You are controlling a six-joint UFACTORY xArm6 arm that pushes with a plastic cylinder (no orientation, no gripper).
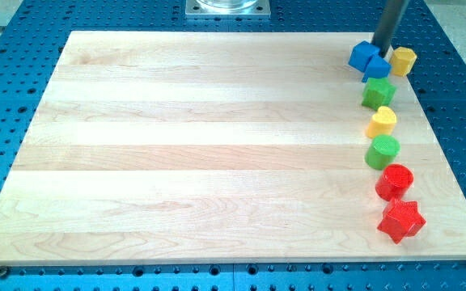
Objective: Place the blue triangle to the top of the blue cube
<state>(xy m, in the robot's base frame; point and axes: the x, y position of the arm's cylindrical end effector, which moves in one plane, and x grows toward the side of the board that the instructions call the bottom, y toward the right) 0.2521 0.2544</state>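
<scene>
Honestly, no hand here, just my tip jammed far right between blue triangle, blue cube and yellow block; any push could drag all three.

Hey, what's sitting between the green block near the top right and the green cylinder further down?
In the camera view, a yellow heart-shaped block lies between the upper green block and the green cylinder.

Bright, even overhead light; the wooden board shows no glare, blocks on it cast faint short shadows, focus slightly soft
</scene>
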